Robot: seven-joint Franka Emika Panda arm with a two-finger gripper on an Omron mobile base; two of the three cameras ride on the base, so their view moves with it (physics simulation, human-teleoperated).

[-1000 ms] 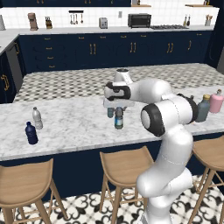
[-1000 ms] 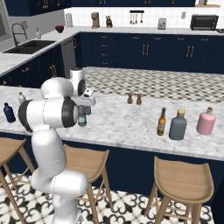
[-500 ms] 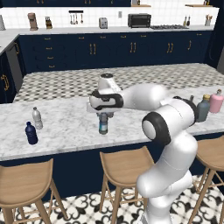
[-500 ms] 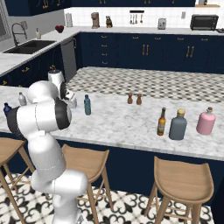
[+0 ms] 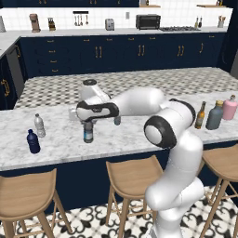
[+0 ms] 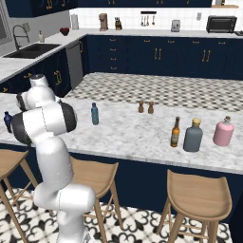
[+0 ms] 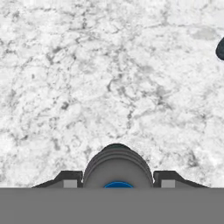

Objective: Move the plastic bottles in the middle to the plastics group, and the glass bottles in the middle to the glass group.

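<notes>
My gripper (image 5: pixel 88 124) reaches left over the marble island and is shut on the clear plastic bottle (image 5: pixel 88 133) with a blue cap and blue-and-white label, held upright low over the counter. In the hand view that bottle's top (image 7: pixel 117 166) sits between my fingertips (image 7: pixel 70 179). A slim teal-blue bottle (image 5: pixel 117 120) (image 6: pixel 95 114) stands mid-counter behind my arm. To the left stand the plastics group: a pale clear bottle (image 5: pixel 39 125) and a navy bottle (image 5: pixel 32 142) (image 6: pixel 7 121). At the right the amber glass bottle (image 5: pixel 201 115) (image 6: pixel 175 132) stands beside the grey-teal bottle (image 5: pixel 214 115) and the pink bottle (image 5: pixel 229 108).
Two small brown shakers (image 6: pixel 140 107) stand at the far side of the marble counter (image 5: pixel 60 148). Wooden stools (image 5: pixel 132 176) line the island's near edge. A dark rounded shape (image 7: pixel 221 48) shows at the right edge of the hand view.
My arm has swung left along the counter with the clear bottle in the gripper, from the middle to about halfway towards the plastics group. The other bottles have not moved.
</notes>
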